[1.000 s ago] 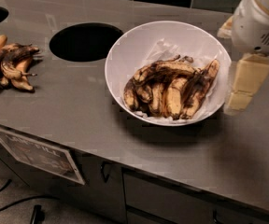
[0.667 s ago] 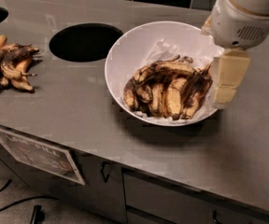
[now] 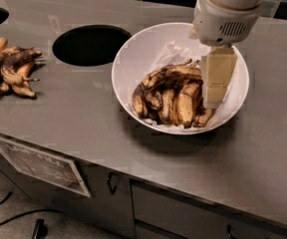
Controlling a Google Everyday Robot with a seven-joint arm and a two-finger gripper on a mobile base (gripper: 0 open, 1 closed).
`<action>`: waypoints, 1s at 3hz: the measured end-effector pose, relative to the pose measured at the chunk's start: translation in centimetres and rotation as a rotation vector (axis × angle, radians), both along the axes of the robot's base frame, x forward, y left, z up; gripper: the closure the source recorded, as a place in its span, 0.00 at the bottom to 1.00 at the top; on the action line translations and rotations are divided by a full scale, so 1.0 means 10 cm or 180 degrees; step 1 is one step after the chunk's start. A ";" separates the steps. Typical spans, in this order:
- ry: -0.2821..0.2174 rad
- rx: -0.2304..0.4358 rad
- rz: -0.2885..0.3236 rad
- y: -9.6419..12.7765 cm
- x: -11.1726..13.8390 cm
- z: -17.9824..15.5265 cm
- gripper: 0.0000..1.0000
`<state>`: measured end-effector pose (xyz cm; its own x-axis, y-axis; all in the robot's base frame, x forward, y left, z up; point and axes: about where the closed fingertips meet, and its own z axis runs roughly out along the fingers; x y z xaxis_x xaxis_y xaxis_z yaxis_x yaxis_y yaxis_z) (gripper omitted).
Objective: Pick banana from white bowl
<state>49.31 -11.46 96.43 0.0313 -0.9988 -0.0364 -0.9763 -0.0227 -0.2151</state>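
The banana [image 3: 171, 76] is flanked by the gripper [image 3: 214, 101], which hangs above the white bowl [image 3: 143, 49] at the right end of the fruit pile, its cream slab still above the fruit. It is open. The banana is laid across the top of the pile, nearly black, long and slim, with a thin stem pointed toward the counter's back edge. It is judged that the grasp is best made across the banana's narrow width near its middle, and gently, since skin this dark is likely soft and slippery. The shorter, yellower bananas [image 3: 183, 103] beneath should be left undisturbed. A crumpled clear liner [image 3: 169, 53] is seen behind the pile and could be snagged. The bowl is smooth, round and wide-rimmed, set toward the right of the matte grey counter [image 3: 83, 113]. A round hole [image 3: 91, 44] is cut to its left, and a separate dark bunch [image 3: 9, 71] is left at the counter's left edge.
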 end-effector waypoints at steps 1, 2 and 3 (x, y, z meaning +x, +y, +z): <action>0.0030 0.0001 0.0019 0.03 0.05 -0.04 0.22; 0.0066 0.0022 0.0028 0.04 0.11 -0.08 0.25; 0.0107 0.0017 0.0048 0.07 0.15 -0.12 0.27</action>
<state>50.85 -10.75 95.24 0.0451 -0.9980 -0.0432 -0.9825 -0.0365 -0.1824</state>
